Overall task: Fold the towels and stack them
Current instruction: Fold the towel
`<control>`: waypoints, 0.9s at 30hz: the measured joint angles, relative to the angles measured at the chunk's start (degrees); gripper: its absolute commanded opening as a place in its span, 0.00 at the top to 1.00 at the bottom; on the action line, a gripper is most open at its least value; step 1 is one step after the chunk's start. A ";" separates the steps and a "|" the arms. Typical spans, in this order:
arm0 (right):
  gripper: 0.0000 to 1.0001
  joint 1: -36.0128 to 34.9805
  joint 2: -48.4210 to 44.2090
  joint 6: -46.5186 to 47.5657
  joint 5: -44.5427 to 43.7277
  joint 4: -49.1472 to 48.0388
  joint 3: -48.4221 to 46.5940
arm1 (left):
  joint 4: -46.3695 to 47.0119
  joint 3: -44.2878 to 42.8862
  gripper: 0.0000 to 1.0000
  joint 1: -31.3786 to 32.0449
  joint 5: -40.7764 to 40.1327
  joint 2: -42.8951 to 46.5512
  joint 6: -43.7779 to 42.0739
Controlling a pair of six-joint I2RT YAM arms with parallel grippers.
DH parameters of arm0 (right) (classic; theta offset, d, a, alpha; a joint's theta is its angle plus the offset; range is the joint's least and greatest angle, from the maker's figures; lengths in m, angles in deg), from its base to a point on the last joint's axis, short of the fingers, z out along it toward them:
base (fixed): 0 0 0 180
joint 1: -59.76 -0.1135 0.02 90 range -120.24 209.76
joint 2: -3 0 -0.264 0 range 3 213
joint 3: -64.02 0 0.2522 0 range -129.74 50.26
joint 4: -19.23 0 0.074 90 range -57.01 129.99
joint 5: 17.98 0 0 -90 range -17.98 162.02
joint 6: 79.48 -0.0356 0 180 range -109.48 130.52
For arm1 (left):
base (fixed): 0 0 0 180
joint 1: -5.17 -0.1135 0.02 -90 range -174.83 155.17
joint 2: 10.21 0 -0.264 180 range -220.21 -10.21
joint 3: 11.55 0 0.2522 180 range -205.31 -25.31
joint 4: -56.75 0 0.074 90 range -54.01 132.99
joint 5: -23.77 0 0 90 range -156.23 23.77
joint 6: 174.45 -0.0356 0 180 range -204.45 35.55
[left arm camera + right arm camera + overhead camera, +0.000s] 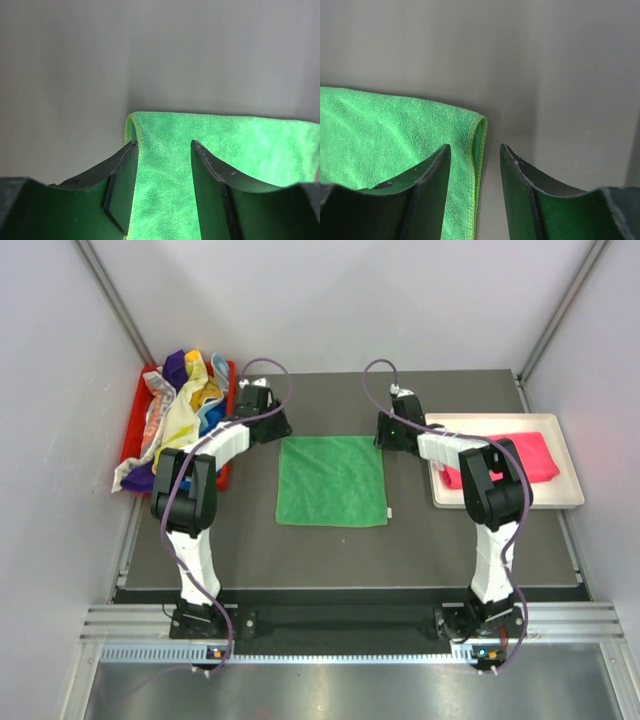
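A green towel (332, 480) lies flat in the middle of the dark table, its far edge doubled over. My left gripper (272, 426) hangs over its far left corner. In the left wrist view the left gripper (164, 145) is open, and the green towel (225, 145) shows in the gap untouched by the fingers. My right gripper (386, 430) is at the far right corner. There the right gripper (475, 147) is open too, with the folded hem of the green towel (380, 125) lying loose between the fingers. A folded pink towel (505, 455) lies on the white tray (500, 502).
A red bin (135, 430) at the far left holds a heap of mixed towels (180, 405), some spilling over its near edge. The white tray sits at the right edge of the table. Grey walls close in the back and both sides.
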 measured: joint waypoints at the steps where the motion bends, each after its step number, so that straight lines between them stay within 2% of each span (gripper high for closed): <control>1: 0.61 0.00 0.55 0.00 0.00 0.22 -0.52 | 0.00 0.02 0.50 0.00 0.35 0.00 -0.09; 8: 0.76 0.07 1.88 -0.26 0.52 1.27 -3.10 | -0.46 1.81 0.58 0.02 1.81 0.13 0.22; 9: 0.78 0.09 1.92 -0.24 0.57 1.40 -3.32 | -0.61 2.47 0.63 0.02 1.86 0.33 0.39; 12: 0.86 0.11 2.16 -0.44 0.79 1.62 -3.89 | -1.16 4.72 0.68 0.15 2.10 1.40 1.18; 13: 0.88 0.11 2.21 -0.57 0.81 1.64 -4.04 | -1.18 5.38 0.73 0.20 2.16 1.81 1.62; 16: 0.92 0.11 2.25 -0.76 0.90 1.66 -4.48 | -1.20 7.80 0.80 0.46 2.38 3.65 2.47; 20: 0.95 0.22 2.34 -1.31 0.92 1.66 -4.87 | -1.16 8.98 0.85 1.16 2.34 4.85 3.39; 27: 0.96 1.01 2.62 -2.64 1.11 1.66 -5.20 | -1.66 9.88 0.98 2.58 0.61 4.79 4.92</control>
